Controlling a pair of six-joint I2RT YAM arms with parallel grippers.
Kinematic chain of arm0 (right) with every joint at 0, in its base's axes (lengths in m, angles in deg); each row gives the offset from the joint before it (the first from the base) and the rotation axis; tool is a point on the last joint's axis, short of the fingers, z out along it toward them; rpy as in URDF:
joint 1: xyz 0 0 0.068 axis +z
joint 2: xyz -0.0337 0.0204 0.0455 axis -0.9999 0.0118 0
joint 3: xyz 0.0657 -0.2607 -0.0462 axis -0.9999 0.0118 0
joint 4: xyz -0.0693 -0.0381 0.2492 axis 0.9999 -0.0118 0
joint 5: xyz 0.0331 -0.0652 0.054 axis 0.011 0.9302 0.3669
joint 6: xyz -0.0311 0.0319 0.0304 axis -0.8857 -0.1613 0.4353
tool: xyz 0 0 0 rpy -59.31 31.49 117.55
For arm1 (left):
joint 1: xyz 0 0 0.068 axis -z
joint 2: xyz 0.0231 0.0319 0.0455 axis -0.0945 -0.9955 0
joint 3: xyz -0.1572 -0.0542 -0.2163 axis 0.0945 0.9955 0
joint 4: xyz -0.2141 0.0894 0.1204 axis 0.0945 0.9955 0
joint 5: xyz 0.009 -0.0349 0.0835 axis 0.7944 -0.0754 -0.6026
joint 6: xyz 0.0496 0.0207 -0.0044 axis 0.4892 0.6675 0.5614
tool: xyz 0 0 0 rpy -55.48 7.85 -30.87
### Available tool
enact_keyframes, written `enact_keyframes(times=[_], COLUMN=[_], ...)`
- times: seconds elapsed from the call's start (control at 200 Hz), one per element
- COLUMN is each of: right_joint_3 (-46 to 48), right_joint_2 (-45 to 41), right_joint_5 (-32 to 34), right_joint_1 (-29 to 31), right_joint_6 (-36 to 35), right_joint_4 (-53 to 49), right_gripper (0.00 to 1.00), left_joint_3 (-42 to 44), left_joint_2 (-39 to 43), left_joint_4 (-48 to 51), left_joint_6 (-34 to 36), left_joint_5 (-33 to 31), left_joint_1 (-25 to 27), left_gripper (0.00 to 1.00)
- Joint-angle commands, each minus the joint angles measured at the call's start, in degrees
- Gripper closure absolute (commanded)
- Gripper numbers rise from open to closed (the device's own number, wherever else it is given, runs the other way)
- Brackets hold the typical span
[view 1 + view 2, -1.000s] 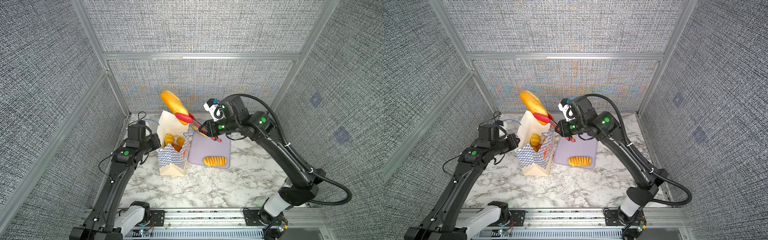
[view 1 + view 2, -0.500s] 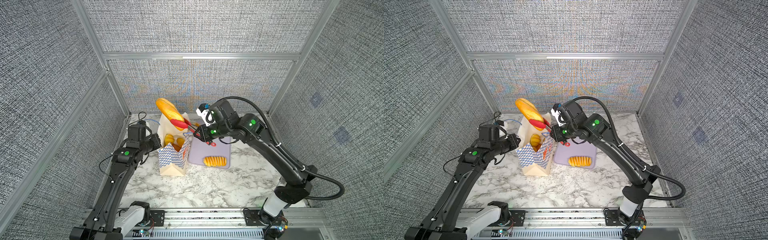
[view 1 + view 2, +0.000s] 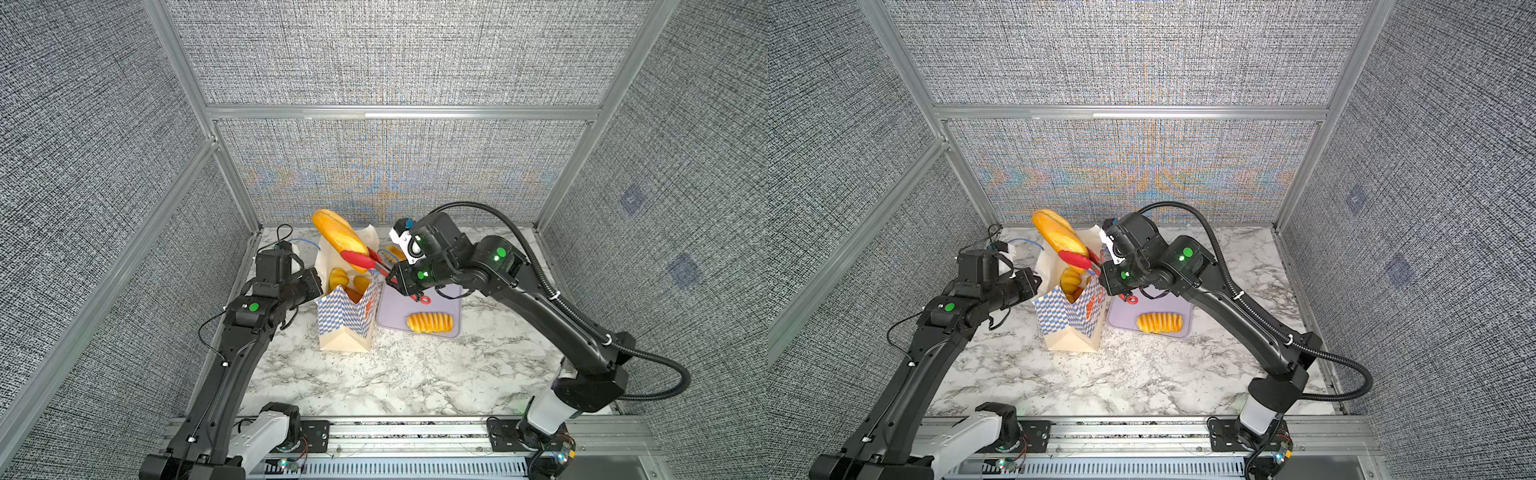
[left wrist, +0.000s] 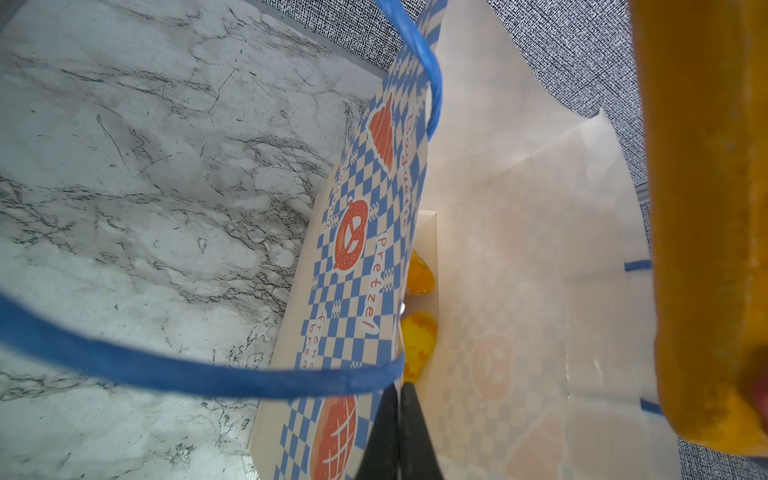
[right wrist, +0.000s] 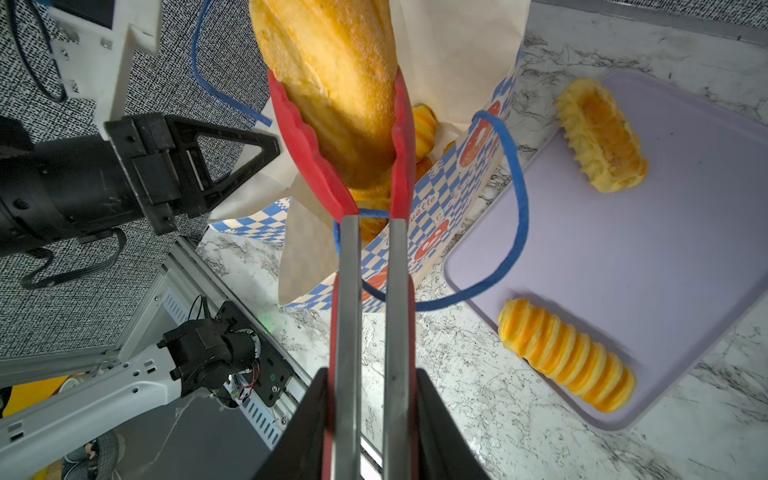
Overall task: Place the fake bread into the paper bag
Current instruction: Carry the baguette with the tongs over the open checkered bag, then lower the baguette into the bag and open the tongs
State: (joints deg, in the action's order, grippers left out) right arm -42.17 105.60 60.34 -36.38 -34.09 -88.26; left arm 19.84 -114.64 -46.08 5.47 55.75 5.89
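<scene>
The right gripper [image 3: 397, 280] squeezed red-tipped metal tongs [image 3: 359, 259], which clamped the long golden loaf [image 3: 338, 232] above the checkered cream paper bag [image 3: 345, 320]; the left gripper [image 3: 313, 282] pinched its rim. Several pastries [image 3: 338, 276] lay inside; a ribbed roll [image 3: 429, 322] and fluted pastry [image 5: 600, 137] lay on the lavender tray [image 3: 440, 299].

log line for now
left end effector: shut on cream checkered paper bag | right end effector: shut on red tongs gripping long golden loaf above bag | lavender tray: ribbed roll, frilled pastry

The long loaf [image 3: 338, 237] is golden-orange, the tongs [image 3: 357, 259] red, the paper bag [image 3: 340, 316] cream with blue-white checks, the tray [image 3: 444, 307] lavender
</scene>
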Motion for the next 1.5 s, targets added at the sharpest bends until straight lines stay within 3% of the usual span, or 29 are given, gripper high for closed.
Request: enact_keyframes(times=[0.0, 0.605, 0.99, 1.496], right_joint_3=[1.20, 6.11, 5.81, 3.35], right_joint_2=[-0.91, -3.38, -3.00, -2.19], right_joint_5=[1.14, 3.25, 2.82, 2.21], right_joint_1=[0.37, 0.40, 0.41, 0.38], right_joint_6=[0.82, 1.17, 0.80, -0.38], right_joint_4=[1.02, 1.12, 1.64, 2.14], right_gripper=[0.68, 0.66, 0.54, 0.45], left_joint_3=[0.18, 0.71, 0.80, 0.71], left_joint_2=[0.18, 1.43, 1.96, 1.69], left_joint_4=[-0.11, 0.33, 0.70, 0.75], left_joint_6=[0.13, 0.05, 0.12, 0.13], left_joint_5=[-0.31, -0.45, -0.48, -0.49], left_joint_1=[-0.01, -0.03, -0.05, 0.00], left_gripper=[0.98, 0.98, 0.98, 0.98])
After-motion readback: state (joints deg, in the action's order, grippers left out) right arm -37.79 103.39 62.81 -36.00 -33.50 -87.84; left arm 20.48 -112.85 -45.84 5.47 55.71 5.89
